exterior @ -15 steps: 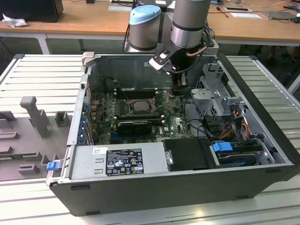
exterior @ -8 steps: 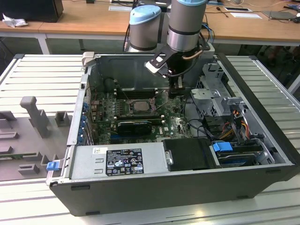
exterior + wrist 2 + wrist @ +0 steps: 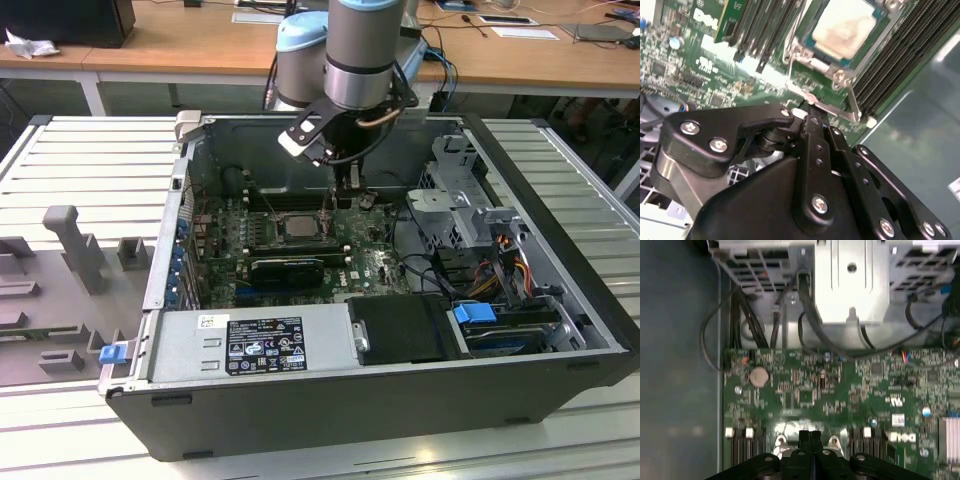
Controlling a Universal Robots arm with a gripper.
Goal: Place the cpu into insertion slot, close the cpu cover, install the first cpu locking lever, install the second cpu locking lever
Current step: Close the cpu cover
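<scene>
The cpu (image 3: 842,25) lies grey face up in the insertion slot, which is hidden beneath it. The silver cpu cover (image 3: 810,59) lies flat around it. In the exterior view the cpu (image 3: 297,225) sits mid-motherboard. A silver locking lever (image 3: 832,110) sticks out from the socket's corner, its flat end right at my fingertips. My gripper (image 3: 812,119) is shut, its black fingers (image 3: 816,436) pressed together with nothing seen between them. It hangs (image 3: 345,198) just to the exterior view's right of the socket, low over the board.
Black memory slots (image 3: 890,55) flank the socket. A black graphics card (image 3: 288,268) lies in front of it, then the power supply (image 3: 255,340). A metal drive cage (image 3: 460,190) and cables (image 3: 500,260) fill the case's right. A coin battery (image 3: 759,376) sits on the board.
</scene>
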